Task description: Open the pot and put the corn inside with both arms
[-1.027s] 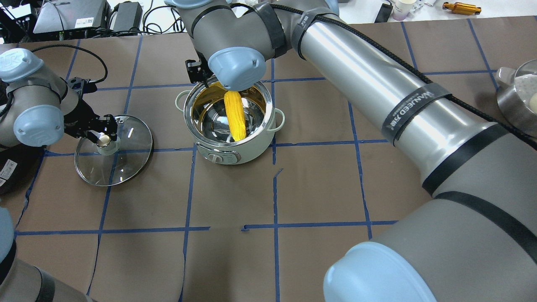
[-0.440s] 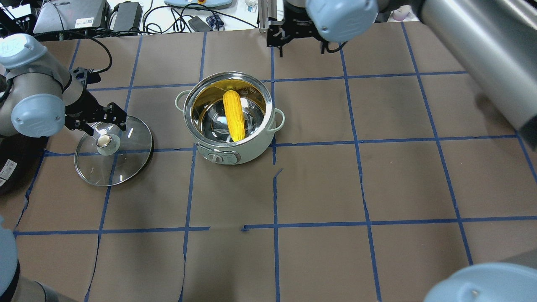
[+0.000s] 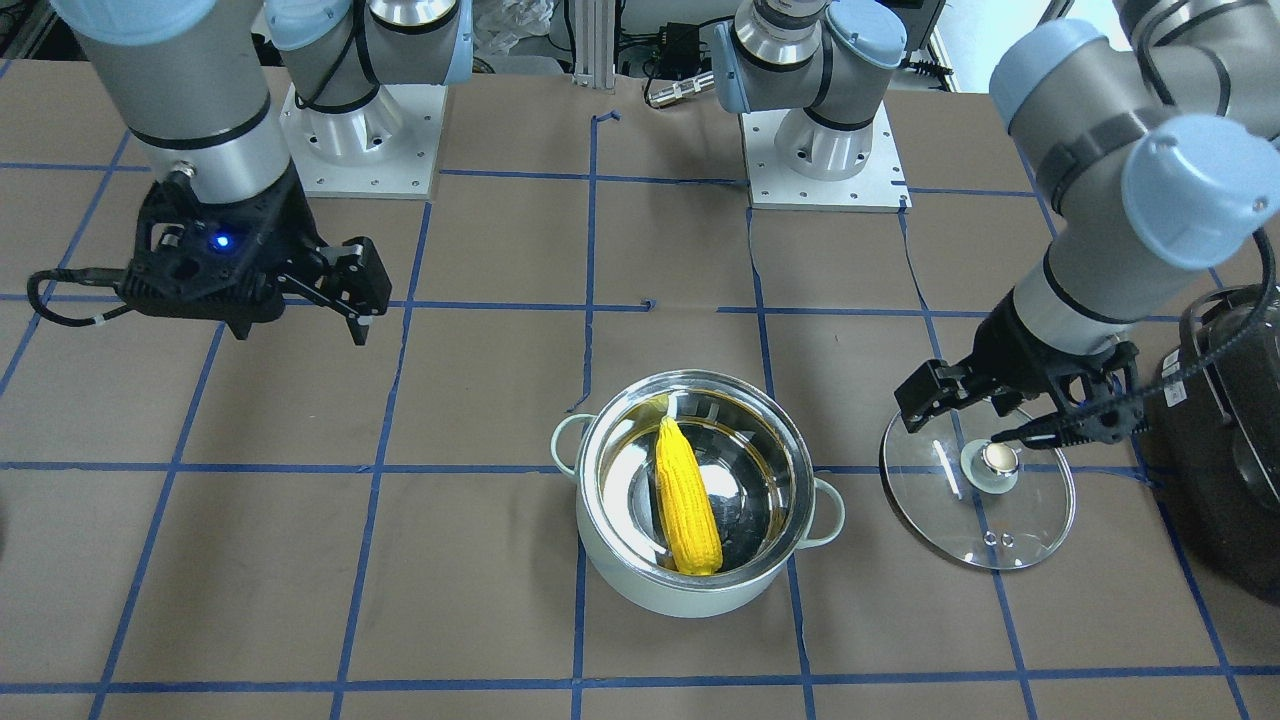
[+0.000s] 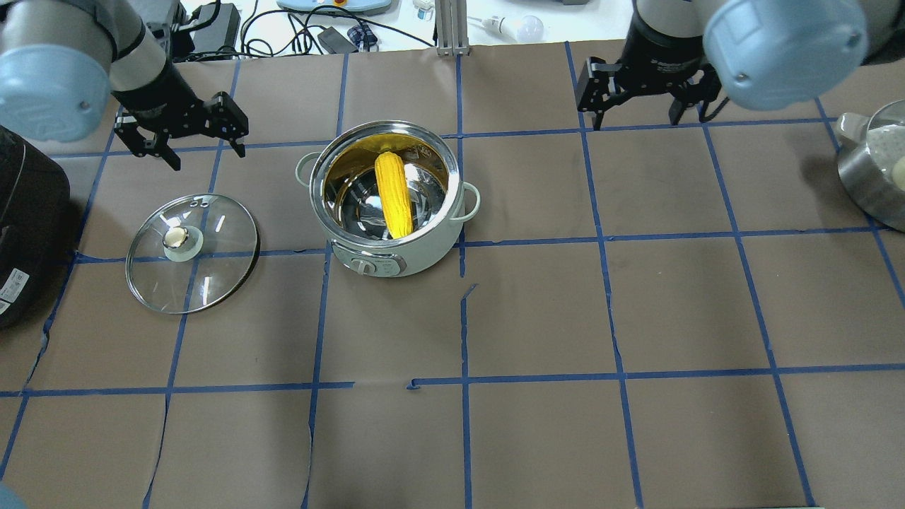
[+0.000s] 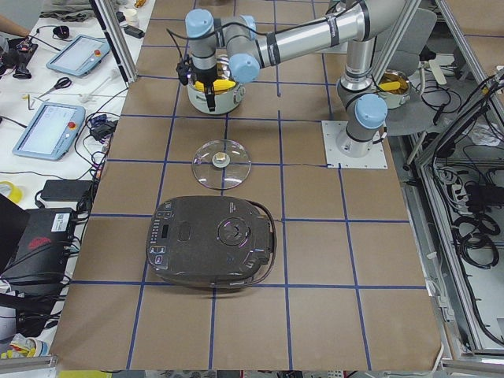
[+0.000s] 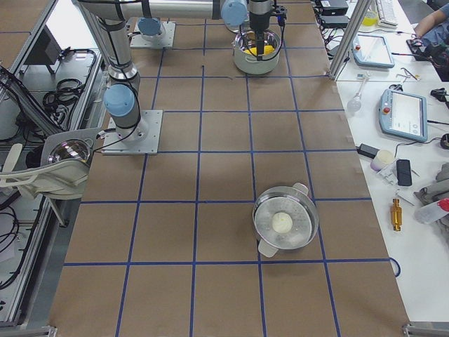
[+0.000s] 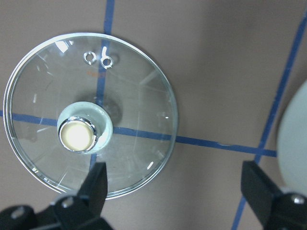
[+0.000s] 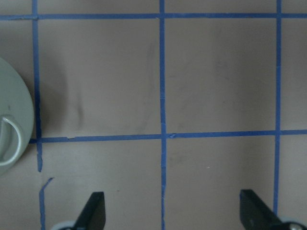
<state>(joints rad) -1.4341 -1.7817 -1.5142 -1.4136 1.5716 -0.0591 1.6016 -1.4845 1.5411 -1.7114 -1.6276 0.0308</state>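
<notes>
Nearest: brown-paper tabletop [image 4: 537,438], blue tape grid. Further in, glass lid [image 4: 212,279] flat on the tabletop, knob [image 4: 174,239] up, off to the left of the pot and apart from it. Beside it, mint-green pot [image 4: 442,240], uncovered, dial [image 4: 364,266] on the front panel facing the robot; print next to the dial too small to read. Inside the pot, corn [image 4: 394,194], lying lengthwise across the shiny steel interior, narrow end toward the robot, thick end toward the far wall. At the left edge, black appliance [image 4: 28,226] with a white label [image 4: 10,286], text unreadable. At the right edge, steel pot [image 4: 866,191] with something pale and round inside. Farther back, left claw [image 4: 208,157] raised near the lid, spread wide, nothing held; in the left wrist view, lid below and both fingers [image 7: 98,184] clear of it. Right claw [image 4: 640,119] raised well to the right of the pot, likewise spread wide and empty; only bare tabletop between its fingertips in the right wrist view, with the pot's loop handle [image 8: 7,141] at the left edge. Blue light [image 3: 222,241] lit on the right claw's body. Farthest, past the tabletop edge: cables [image 4: 283,28] and a light bulb [image 4: 527,28].
</notes>
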